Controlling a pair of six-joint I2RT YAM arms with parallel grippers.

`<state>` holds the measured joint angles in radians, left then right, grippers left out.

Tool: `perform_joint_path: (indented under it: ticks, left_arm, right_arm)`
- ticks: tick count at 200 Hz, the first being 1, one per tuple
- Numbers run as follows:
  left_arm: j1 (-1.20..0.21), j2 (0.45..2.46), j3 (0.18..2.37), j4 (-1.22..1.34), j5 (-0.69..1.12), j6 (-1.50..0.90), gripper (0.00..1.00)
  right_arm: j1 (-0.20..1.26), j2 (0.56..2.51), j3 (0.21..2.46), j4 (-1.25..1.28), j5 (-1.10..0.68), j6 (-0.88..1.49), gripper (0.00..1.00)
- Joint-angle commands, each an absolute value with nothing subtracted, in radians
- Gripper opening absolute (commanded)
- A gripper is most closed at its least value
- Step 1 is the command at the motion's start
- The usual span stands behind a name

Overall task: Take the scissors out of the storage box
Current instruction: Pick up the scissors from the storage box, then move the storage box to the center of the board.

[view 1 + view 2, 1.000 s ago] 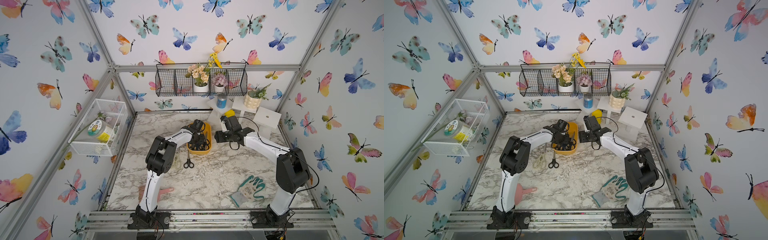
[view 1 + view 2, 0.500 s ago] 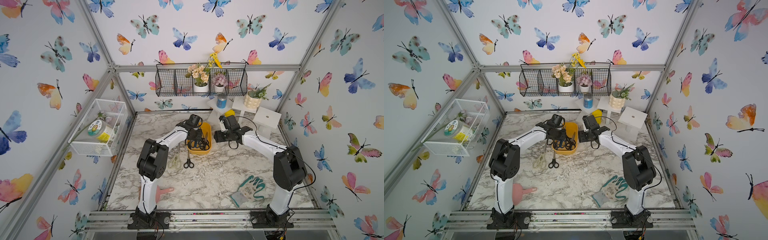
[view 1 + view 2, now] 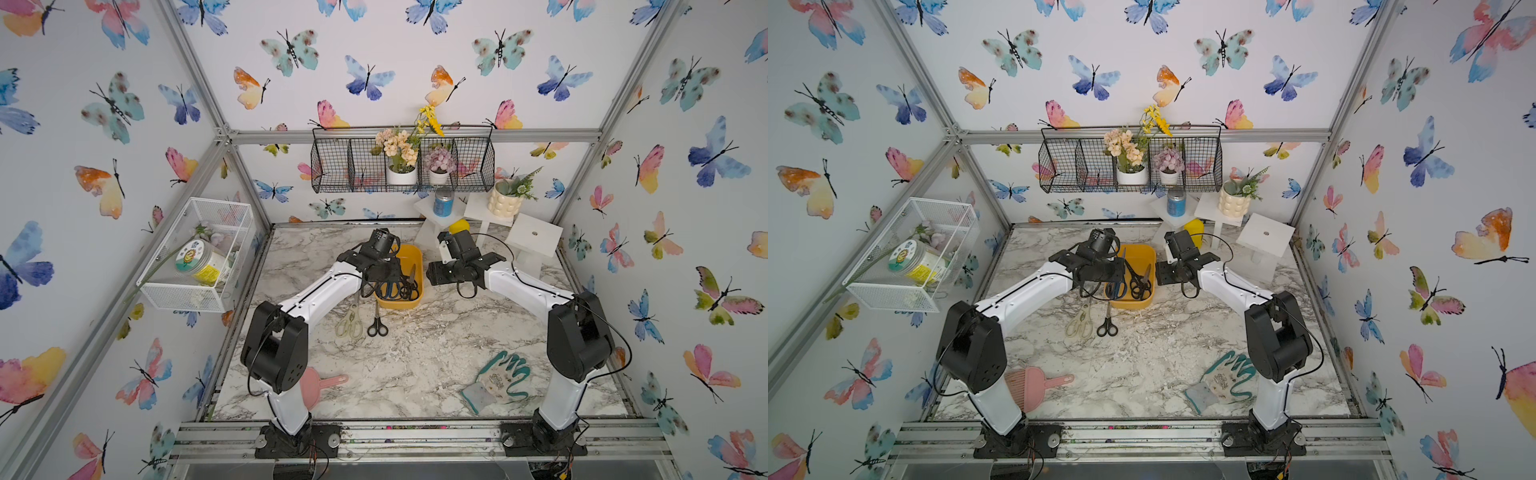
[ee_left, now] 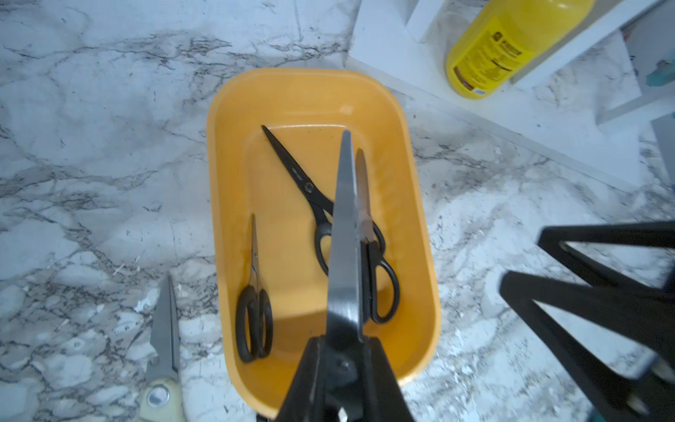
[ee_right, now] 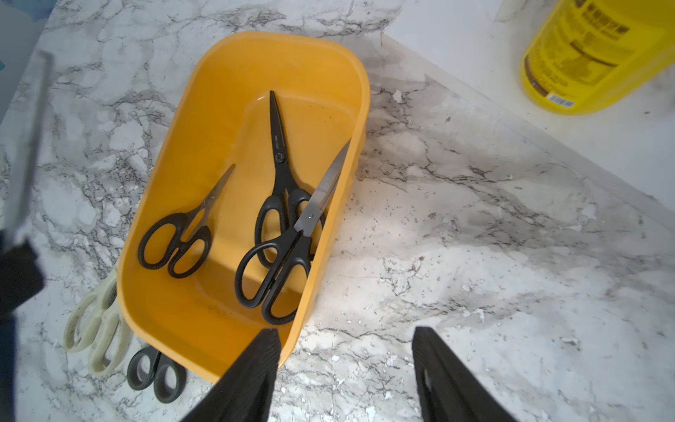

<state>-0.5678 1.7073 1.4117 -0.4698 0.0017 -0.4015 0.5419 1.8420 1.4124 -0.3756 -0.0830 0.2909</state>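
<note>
Left arm's elbow has swung out toward the near-left of the desk over the last second; right arm hardly shifted. Left pincer is clamped on the blue-handled scissors, held above the near end of the storage box, blade pointing along it toward the far wall. Right pincer stands partly spread, nothing in it, just beside the box's right wall, one fingertip at the near corner.

Around: yellow bottle and white stands close behind the box to the right; glove by the right arm's base, pink scoop by the left base, both well apart from the box. Black wire basket and white mesh basket hang on the walls.

Count: six pairs. One held. Three in the box, all black-handled: small pair alone, long black-bladed pair, silver-bladed pair lying across its handles, tip leaning on the wall. Two on the desk just left of the box: cream-handled pair and little black pair, side by side.

Box: yellow-orange plastic, rounded corners, open-topped.
</note>
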Motion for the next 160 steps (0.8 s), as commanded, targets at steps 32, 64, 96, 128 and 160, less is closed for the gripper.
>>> perform_joint_path:
  ticks: [32, 64, 96, 128, 160]
  left_arm:
    - [-0.586, 1.492, 1.207, -0.496, -0.066, -0.494, 0.00]
    - [-0.584, 1.423, 1.176, -0.543, -0.108, -0.491, 0.00]
    - [-0.581, 1.389, 1.160, -0.558, -0.118, -0.491, 0.00]
    - [-0.579, 1.386, 1.148, -0.561, -0.109, -0.488, 0.00]
    - [-0.579, 1.392, 1.134, -0.561, -0.085, -0.490, 0.00]
  right_arm:
    - [0.539, 1.933, 1.443, -0.315, -0.137, 0.328, 0.64]
    - [0.538, 2.025, 1.506, -0.318, -0.146, 0.339, 0.61]
    - [0.538, 2.094, 1.543, -0.301, -0.108, 0.366, 0.43]
    - [0.538, 2.157, 1.620, -0.296, -0.051, 0.383, 0.21]
    - [0.538, 2.264, 1.778, -0.340, -0.024, 0.400, 0.16]
